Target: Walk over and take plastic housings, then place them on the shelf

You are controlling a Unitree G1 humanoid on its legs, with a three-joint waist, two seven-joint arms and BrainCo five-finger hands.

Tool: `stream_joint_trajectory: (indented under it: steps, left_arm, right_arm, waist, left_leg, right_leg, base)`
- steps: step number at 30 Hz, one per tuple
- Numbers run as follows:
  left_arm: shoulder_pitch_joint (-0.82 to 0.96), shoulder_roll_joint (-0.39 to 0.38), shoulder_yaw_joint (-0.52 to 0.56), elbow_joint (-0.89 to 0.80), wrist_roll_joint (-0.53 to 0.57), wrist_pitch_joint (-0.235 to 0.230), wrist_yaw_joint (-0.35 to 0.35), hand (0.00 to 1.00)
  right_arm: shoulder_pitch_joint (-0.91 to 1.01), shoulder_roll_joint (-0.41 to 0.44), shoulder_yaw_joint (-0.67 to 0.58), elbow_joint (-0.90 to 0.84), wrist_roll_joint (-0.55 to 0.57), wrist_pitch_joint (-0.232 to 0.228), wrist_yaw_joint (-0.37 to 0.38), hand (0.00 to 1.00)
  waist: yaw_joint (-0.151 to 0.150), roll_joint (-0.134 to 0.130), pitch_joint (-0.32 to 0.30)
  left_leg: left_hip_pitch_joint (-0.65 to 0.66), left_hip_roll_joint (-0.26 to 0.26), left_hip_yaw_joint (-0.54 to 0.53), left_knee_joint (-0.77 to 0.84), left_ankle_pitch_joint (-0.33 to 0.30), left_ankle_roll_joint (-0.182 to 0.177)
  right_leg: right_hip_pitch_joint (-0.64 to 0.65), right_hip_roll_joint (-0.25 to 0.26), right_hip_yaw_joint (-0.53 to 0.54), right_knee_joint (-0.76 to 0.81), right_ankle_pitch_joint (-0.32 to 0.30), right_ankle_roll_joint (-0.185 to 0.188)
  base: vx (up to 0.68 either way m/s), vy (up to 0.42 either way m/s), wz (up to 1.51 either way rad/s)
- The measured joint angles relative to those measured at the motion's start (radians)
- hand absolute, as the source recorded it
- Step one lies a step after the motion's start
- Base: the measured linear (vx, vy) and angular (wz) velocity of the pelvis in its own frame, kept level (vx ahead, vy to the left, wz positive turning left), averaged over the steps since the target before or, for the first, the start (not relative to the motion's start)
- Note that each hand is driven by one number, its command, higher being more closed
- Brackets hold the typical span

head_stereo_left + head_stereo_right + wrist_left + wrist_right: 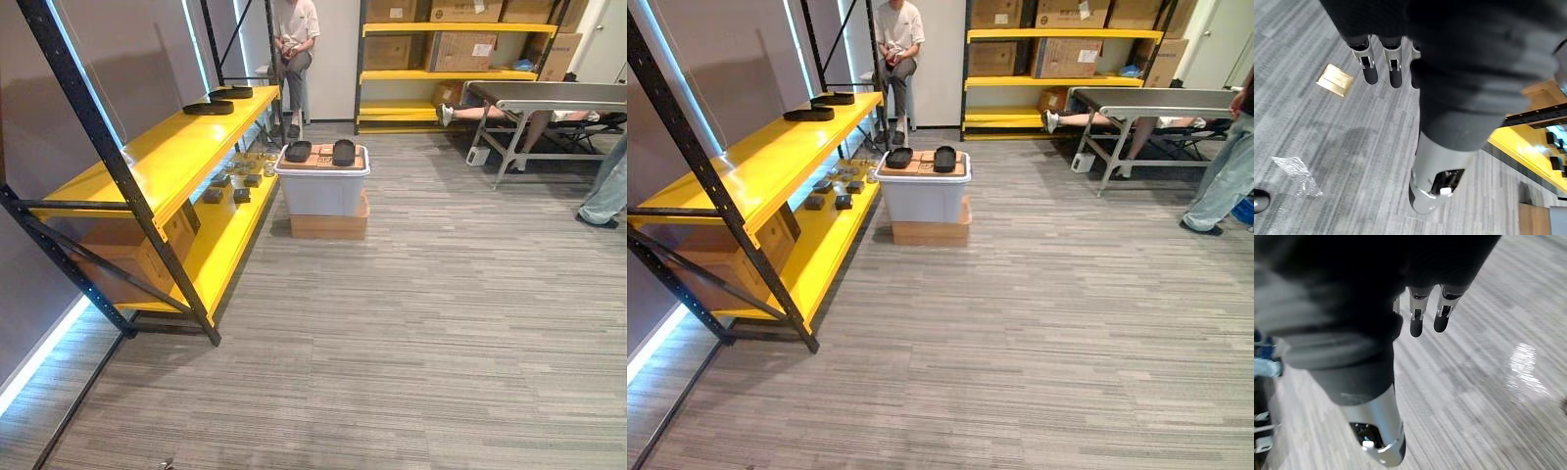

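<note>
Two black plastic housings lie side by side on a cardboard box in the top of a white bin, a few steps ahead on the carpet. Two more black housings rest on the top board of the yellow shelf along the left wall. My left hand hangs over the grey carpet with straight fingers and holds nothing. My right hand hangs the same way, open and empty, also above bare carpet.
The bin stands on a cardboard box. Small dark parts and a carton occupy the lower shelf board. A person sits at the back; another's legs stand right, by a metal table. Wide carpet lies between.
</note>
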Motion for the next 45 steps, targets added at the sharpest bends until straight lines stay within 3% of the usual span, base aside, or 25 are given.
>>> stream_joint_trajectory:
  steps: [6, 18, 45]
  left_arm:
    - [0.006, 0.007, 0.019, 0.01, -0.083, -0.001, -0.058, 0.0]
    - [0.039, -0.032, 0.065, 0.055, -0.194, -0.001, -0.054, 0.0]
    - [0.035, -0.063, 0.037, 0.057, -0.172, -0.003, -0.031, 0.0]
  right_arm:
    - [0.0, -0.012, -0.001, 0.012, -0.007, 0.0, 0.004, 0.0]
    - [-0.021, 0.01, -0.052, 0.093, -0.004, 0.0, -0.015, 0.0]
    - [-0.048, 0.113, 0.009, 0.097, -0.007, 0.0, -0.034, 0.0]
  waist:
    - [-0.002, 0.002, 0.008]
    - [-0.005, 0.011, 0.007]
    - [0.001, -0.005, 0.013]
  left_leg:
    - [0.011, 0.0, -0.008, 0.0, -0.003, -0.004]
    - [0.005, -0.006, -0.013, -0.011, 0.008, 0.014]
    - [-0.013, -0.012, 0.019, -0.043, 0.006, 0.026]
  right_leg:
    - [0.016, -0.002, -0.019, 0.003, -0.006, 0.008]
    - [0.009, -0.006, -0.029, 0.005, -0.007, 0.005]
    - [-0.04, -0.009, -0.006, 0.008, -0.007, 0.005]
  base:
    - [-0.02, -0.009, 0.06]
    - [-0.04, -0.009, 0.02]
    - [-0.02, -0.007, -0.03]
